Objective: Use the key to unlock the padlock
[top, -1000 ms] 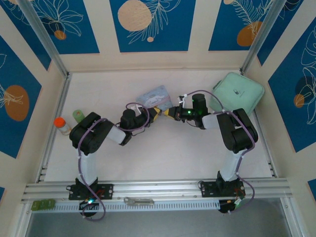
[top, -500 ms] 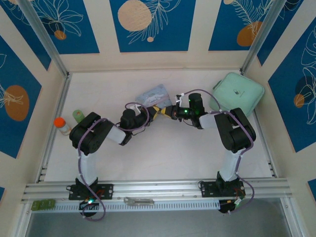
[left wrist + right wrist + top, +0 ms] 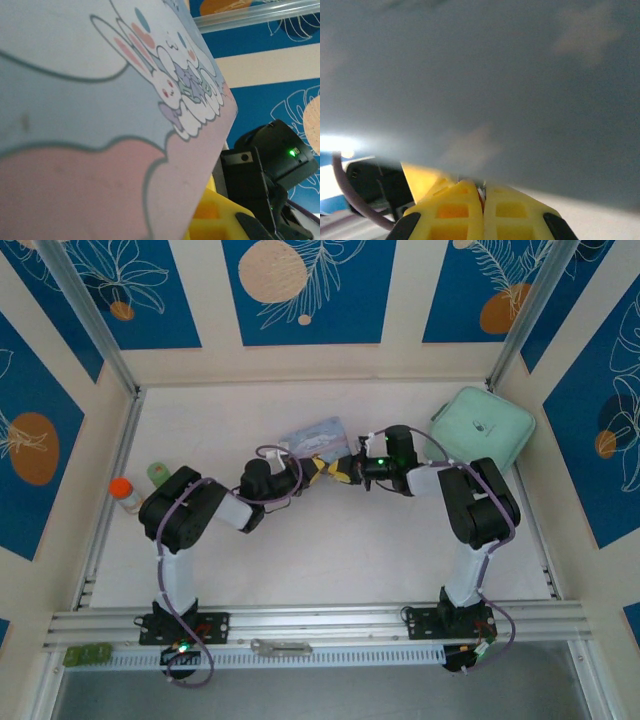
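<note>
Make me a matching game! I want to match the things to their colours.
Things:
1. tin
2. case
3. bottle cap
4. bar

Colours:
A. grey
B. orange
C. mint green
D. pale blue

Pairs: 1-D, 2-C, 3-B, 4-A

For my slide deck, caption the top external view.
Left end effector and right end effector face each other tip to tip beside a pale-blue cartoon tin.
</note>
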